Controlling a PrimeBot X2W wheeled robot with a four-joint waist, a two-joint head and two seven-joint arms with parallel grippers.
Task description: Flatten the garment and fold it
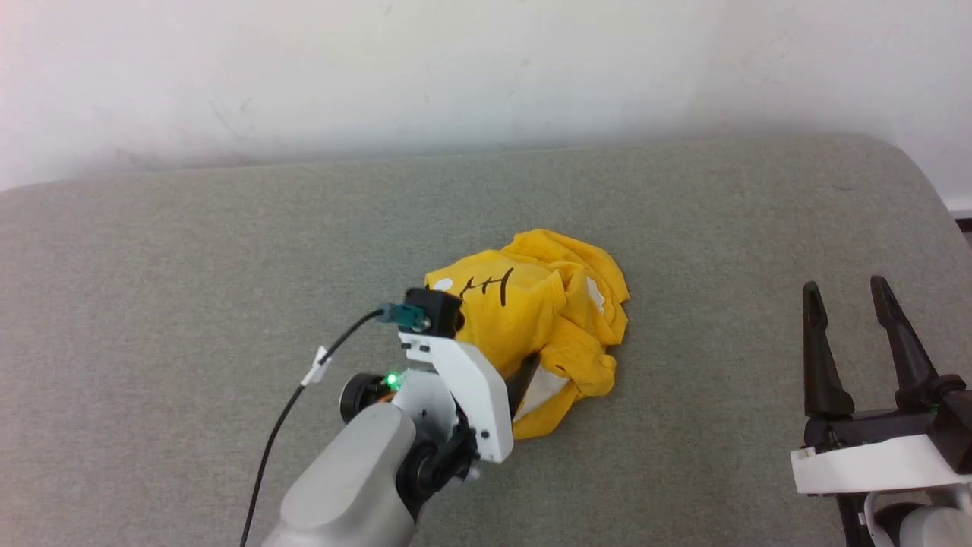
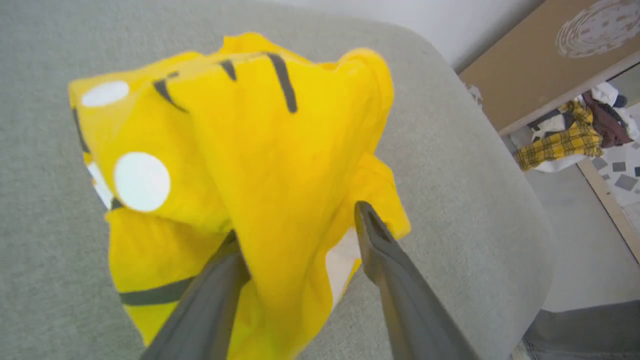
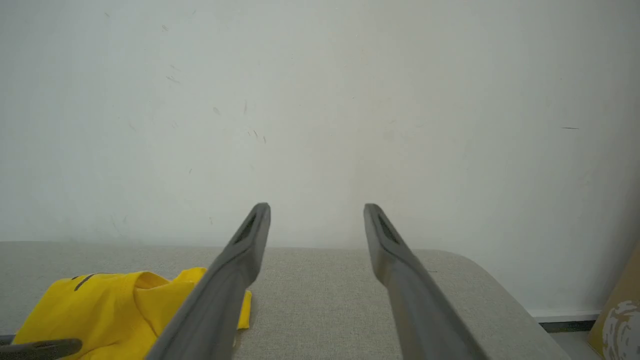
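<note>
Quick rundown for you, op. The yellow tee (image 1: 547, 304) is sitting in a crumpled heap on the grey padded surface (image 1: 228, 266), a bit right of centre in the head cam and nowhere near flat. On the top fold you can see black strokes and a small white patch, plus a white bit down at the near edge. The left wrist cam shows the print better: two white dots and black stripes, w/ the fabric bunched up in thick folds.

Your left gripper (image 2: 296, 223) is pushed into the near-left side of the heap. Its fingers are spread, not pinching. One finger (image 2: 395, 280) is bare and sits just beside the cloth. The other is half buried under a fold, w/ a thick wad of yellow draped between the two (the tip of that buried one is hidden, fyi). In the head cam the white wrist body w/ the green LED covers most of this, and a black cable (image 1: 288, 410) trails off it toward the bottom edge.

Your right gripper (image 1: 845, 287) is at the lower right, well apart from the tee. It's spread wide too and holding nothing. In its own cam the fingers point at the white wall (image 1: 456, 68), and the tee peeks in at the lower left.

In the bg of the left wrist cam there's a brown board (image 2: 540, 60) and a pile of clothes (image 2: 565, 142) on the floor.
</note>
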